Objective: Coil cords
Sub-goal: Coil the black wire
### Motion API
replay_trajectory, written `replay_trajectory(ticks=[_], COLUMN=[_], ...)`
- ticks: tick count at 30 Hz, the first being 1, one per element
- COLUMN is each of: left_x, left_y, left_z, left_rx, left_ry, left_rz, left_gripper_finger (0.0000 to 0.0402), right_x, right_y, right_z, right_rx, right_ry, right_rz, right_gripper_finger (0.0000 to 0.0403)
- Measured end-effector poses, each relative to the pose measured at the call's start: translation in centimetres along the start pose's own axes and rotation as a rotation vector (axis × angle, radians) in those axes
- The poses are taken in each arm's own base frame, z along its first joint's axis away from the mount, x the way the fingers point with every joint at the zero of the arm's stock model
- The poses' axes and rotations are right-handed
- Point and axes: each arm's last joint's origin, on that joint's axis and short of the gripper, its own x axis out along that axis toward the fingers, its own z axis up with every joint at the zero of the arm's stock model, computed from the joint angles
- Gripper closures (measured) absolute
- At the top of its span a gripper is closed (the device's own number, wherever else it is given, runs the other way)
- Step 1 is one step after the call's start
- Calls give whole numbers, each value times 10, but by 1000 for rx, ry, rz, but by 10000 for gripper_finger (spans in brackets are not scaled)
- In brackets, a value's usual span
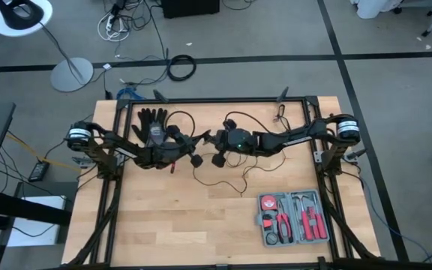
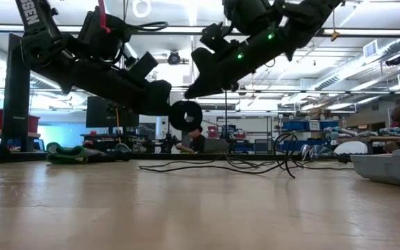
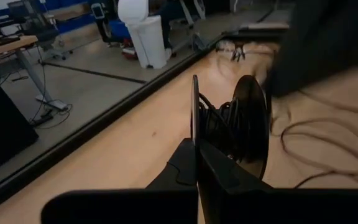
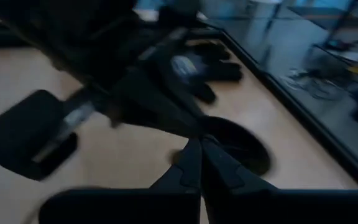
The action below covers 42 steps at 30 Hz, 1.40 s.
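The left gripper (image 2: 164,99) grasps the round black disc (image 2: 185,115), lifted clear above the wooden table (image 1: 156,225); the right gripper (image 1: 217,142), fingers clenched, hovers beside it. The thin black wire (image 1: 227,182) sprawls beneath, well inside the table's edges.

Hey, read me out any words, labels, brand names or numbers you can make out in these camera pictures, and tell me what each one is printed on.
"SEN": white letters on the dark arm link at the upper left of the low view, the visible end of a longer word cut off by the picture's edge.
White logo patch on the black glove in the right wrist view: too blurred to read.
Tool case in the high view: any markings are too small to read.
Nothing else is legible.
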Motion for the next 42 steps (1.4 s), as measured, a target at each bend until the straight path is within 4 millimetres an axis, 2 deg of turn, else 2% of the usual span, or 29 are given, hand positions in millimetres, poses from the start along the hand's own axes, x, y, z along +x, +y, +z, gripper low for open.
replay_trajectory(ticks=[7,15,19,24,31,37,42], left_x=[-1,-7,-16,-38,-60,-61,-61], left_y=[-1,-5,5,24,42,43,43], left_z=[2,8,3,-14,-32,-33,-33], left_rx=[-80,-133,-232,-341,-390,-387,-381], left_ry=[-9,-87,-157,-229,-244,-245,-247], left_rz=[-3,-57,-47,-29,-7,-7,-8], left_gripper_finger=[401,401,401,401,401,401,401], right_x=[-8,3,9,9,-5,-26,-40], right_y=[-16,-25,-21,-17,-18,-20,-25], right_z=[-8,-25,-34,-36,-40,-47,-63], right_rx=[-27,17,29,25,37,55,126], right_ry=[158,251,289,271,259,205,56], right_rz=[-118,-99,-8,14,19,31,33], right_gripper_finger=[403,387,381,384,387,385,390])
